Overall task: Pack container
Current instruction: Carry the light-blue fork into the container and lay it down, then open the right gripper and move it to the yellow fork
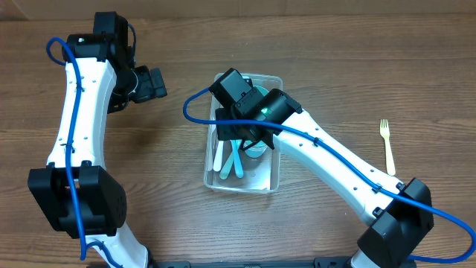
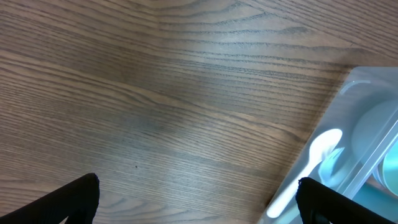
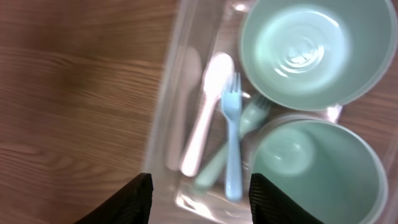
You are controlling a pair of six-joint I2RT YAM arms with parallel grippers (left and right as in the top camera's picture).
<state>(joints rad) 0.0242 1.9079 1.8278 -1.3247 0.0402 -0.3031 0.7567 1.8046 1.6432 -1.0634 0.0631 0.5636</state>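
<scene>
The clear plastic container point(image 1: 271, 173) sits mid-table. It holds a teal bowl point(image 3: 305, 46), a teal cup point(image 3: 317, 165), a blue fork point(image 3: 231, 134), a pale pink spoon point(image 3: 205, 112) and a pale green utensil point(image 3: 233, 152). My right gripper point(image 3: 200, 202) is open and empty, hovering above the container's cutlery side; from overhead it sits over the tub point(image 1: 245, 123). My left gripper point(image 2: 199, 202) is open and empty over bare wood, left of the container point(image 2: 367, 124), where a white spoon point(image 2: 308, 171) shows through the wall.
A yellowish fork point(image 1: 387, 145) lies on the wooden table to the right of the container, apart from it. The left arm point(image 1: 78, 112) stands along the left side of the table.
</scene>
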